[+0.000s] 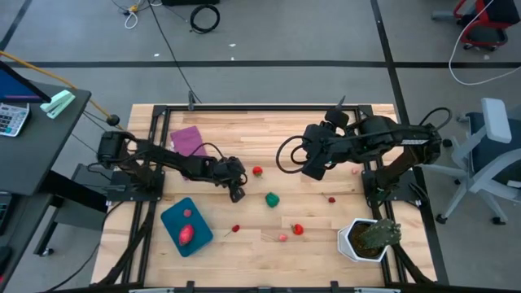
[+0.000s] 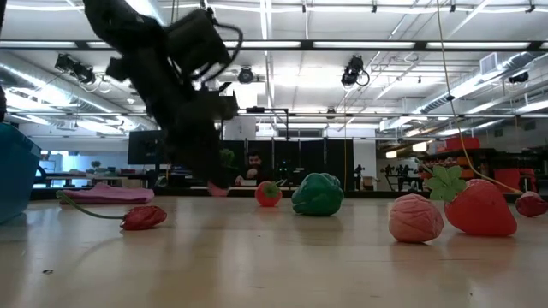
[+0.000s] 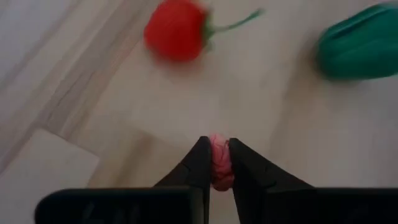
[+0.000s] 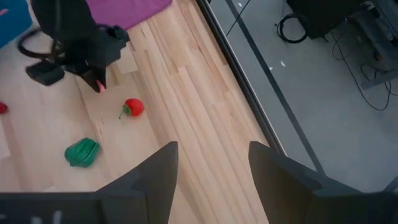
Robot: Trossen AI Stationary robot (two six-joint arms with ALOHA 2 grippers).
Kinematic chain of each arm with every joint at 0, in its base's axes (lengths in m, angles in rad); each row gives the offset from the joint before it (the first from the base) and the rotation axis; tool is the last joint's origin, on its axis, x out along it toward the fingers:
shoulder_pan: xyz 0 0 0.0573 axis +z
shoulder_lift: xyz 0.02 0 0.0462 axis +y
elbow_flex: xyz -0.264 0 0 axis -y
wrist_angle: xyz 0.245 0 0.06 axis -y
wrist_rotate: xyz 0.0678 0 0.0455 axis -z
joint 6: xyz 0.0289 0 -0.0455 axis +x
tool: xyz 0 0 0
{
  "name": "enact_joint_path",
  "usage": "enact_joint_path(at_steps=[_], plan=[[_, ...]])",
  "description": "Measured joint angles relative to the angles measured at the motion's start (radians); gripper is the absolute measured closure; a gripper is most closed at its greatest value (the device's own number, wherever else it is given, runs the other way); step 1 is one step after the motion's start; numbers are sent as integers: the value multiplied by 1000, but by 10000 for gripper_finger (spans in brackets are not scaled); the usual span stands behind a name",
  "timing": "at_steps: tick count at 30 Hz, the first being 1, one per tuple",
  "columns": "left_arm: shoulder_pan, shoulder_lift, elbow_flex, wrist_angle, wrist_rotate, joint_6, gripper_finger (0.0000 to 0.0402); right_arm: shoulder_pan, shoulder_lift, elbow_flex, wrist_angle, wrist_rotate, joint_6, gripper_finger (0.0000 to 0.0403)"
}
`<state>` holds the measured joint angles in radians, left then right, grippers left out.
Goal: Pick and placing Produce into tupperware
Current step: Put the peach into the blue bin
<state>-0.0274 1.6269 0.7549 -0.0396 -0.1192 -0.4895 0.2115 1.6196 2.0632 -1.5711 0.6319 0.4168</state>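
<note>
A: Left gripper (image 1: 237, 194) status?

B: Near the middle of the table (image 1: 220, 138), a bit toward the left. Fingers (image 3: 200, 163) clamped on a small pink fruit piece (image 3: 220, 163); the left wrist view shows it pinched between the tips, clear of the wood.

A: And the container?

B: The teal container (image 1: 175, 220) sits near the front left corner of the table, turned at an angle. Two pieces are inside it: a larger red one (image 1: 186, 235) and a small pink one (image 1: 189, 213). The left gripper is well apart from it, farther in and to the right.

A: What's loose on the table?

B: A red tomato with a green stem (image 1: 257, 171) just beside the left gripper toward the back edge. A green pepper (image 1: 272, 198) just right of the gripper. A small red piece (image 1: 236, 229), a pink ball (image 1: 283, 238) and a strawberry (image 1: 298, 229) toward the front edge. Another small red piece (image 1: 331, 199) farther right.

A: Right arm?

B: The right gripper (image 1: 313, 168) hovers over the right half of the table, holding nothing. Fingers (image 4: 149, 180) spread apart in its wrist view.

A: Anything else there?

B: A purple mat (image 1: 188, 140) near the back left corner, and a potted plant (image 1: 370, 238) at the front right corner.
</note>
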Motion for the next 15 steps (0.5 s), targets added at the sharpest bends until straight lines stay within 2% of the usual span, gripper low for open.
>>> enact_joint_path(at_steps=[7, 15], plan=[[-108, -198, 24, -220, 69, -114, 358, 0, 0, 0, 0, 0, -1, 198], [-397, -391, 56, -556, 86, -341, 357, 0, 0, 0, 0, 0, -1, 198]])
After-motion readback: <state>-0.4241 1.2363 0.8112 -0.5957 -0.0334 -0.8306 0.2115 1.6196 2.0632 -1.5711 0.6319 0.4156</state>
